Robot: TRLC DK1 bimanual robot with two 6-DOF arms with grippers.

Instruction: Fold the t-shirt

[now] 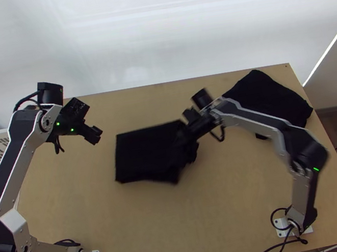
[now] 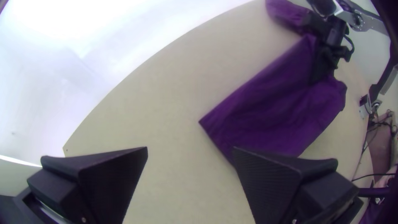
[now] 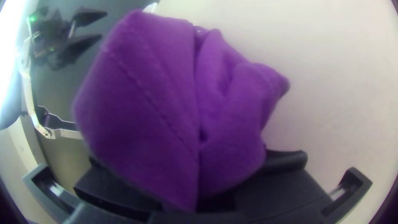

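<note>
wooden table [image 1: 210, 222], second dark cloth [image 1: 269, 96] partly beneath right arm [image 1: 301, 144]

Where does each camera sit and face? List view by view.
Top view: high over the table's near edge, looking steeply down; left arm and right arm show.
Left wrist view: on that wrist, facing the t-shirt; left gripper at the bottom edge.
Right wrist view: on that wrist, facing the t-shirt, bunched in the right gripper, left arm beyond.
Top and left wrist views share the t-shirt.
</note>
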